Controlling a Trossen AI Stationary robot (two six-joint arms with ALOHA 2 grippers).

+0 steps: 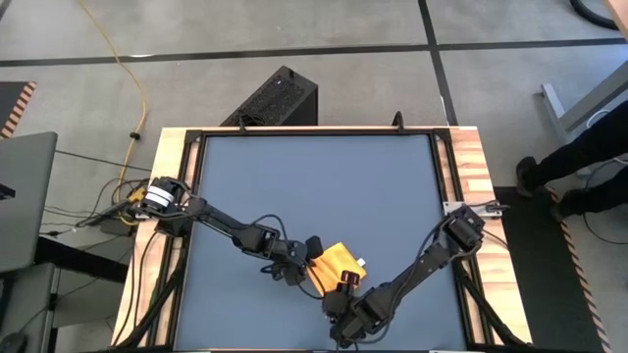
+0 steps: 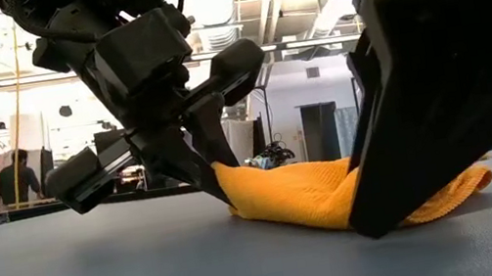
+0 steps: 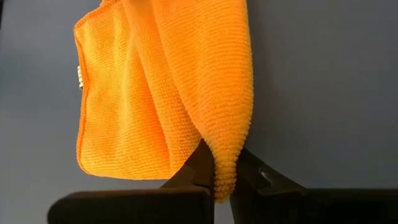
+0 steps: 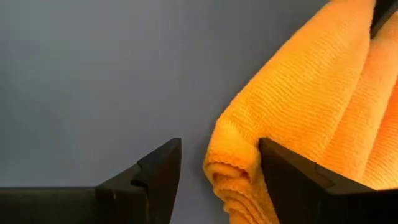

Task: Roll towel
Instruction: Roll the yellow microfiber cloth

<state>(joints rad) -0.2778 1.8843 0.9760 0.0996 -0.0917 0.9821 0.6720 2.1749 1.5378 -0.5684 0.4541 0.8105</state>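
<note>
Left pincer point(image 3: 219, 177) pinches towel point(image 3: 161, 87); right pincer point(image 4: 217, 165) open, seemingly touching it.

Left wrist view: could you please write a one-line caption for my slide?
Left hand shut on a folded edge of the yellow towel, which lies partly folded on the grey table.

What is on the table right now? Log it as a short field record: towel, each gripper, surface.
towel: yellow towel, folded and bunched, lying near the table's front edge
left gripper: left gripper shut on a folded edge of the towel
right gripper: right gripper open, its fingers astride the towel's other end, not clamped
surface: grey table
</note>
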